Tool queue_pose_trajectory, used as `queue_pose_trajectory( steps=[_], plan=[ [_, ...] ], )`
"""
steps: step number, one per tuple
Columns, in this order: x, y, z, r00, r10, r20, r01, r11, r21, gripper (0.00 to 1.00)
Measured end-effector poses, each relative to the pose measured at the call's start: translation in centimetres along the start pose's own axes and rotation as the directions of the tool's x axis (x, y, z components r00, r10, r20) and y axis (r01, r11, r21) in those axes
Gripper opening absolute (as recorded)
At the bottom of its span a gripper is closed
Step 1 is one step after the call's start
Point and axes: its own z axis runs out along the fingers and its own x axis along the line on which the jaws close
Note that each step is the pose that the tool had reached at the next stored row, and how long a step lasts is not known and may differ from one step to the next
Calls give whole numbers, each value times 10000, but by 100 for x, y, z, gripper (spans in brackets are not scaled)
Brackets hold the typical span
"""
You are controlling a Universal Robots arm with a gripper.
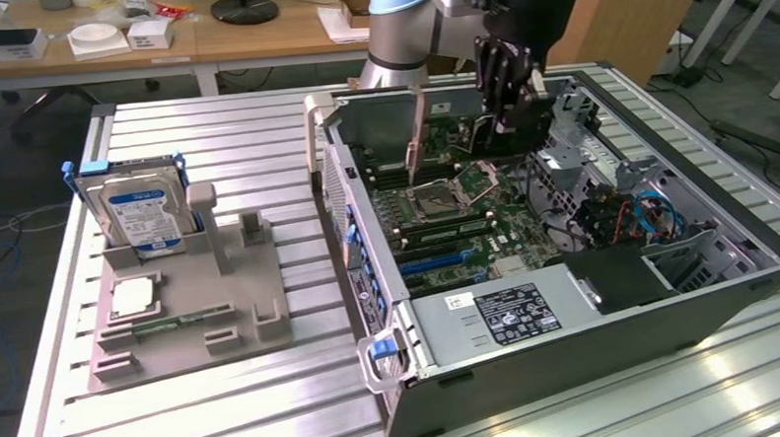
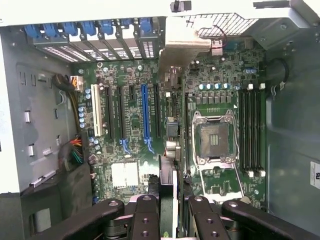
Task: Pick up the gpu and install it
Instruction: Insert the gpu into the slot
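Observation:
My gripper (image 1: 507, 110) hangs inside the open computer case (image 1: 709, 293), over the motherboard (image 1: 476, 215) near the CPU socket (image 2: 214, 141). It is shut on the gpu (image 2: 169, 182), which the wrist view shows edge-on between the two black fingers (image 2: 145, 212). The card runs from the fingers toward its pale metal end bracket (image 2: 186, 44) at the case's rear slot openings. It sits between the expansion slots (image 2: 145, 117) and the CPU socket, not over the blue slot. In the exterior view the gpu (image 1: 511, 134) is a dark piece under the fingers, above the board.
A grey fixture (image 1: 190, 306) on the table at the exterior view's left holds a silver hard drive with a blue label (image 1: 140, 215), a memory stick (image 1: 177, 320) and a small square chip (image 1: 133, 294). The power supply (image 1: 507, 317) and drive cage (image 1: 656, 266) crowd the case's near end.

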Motion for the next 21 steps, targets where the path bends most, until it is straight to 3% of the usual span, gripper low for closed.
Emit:
queue_pose_trajectory(
  steps=[5, 9, 21],
  plan=[
    [0, 2, 30, 9989, -475, 11, 475, 9989, 3, 27],
    [0, 3, 47, 9944, -1058, 24, 1058, 9944, 7, 27],
    [0, 3, 60, 9935, -1135, 27, 1135, 9935, 8, 27]
  ],
)
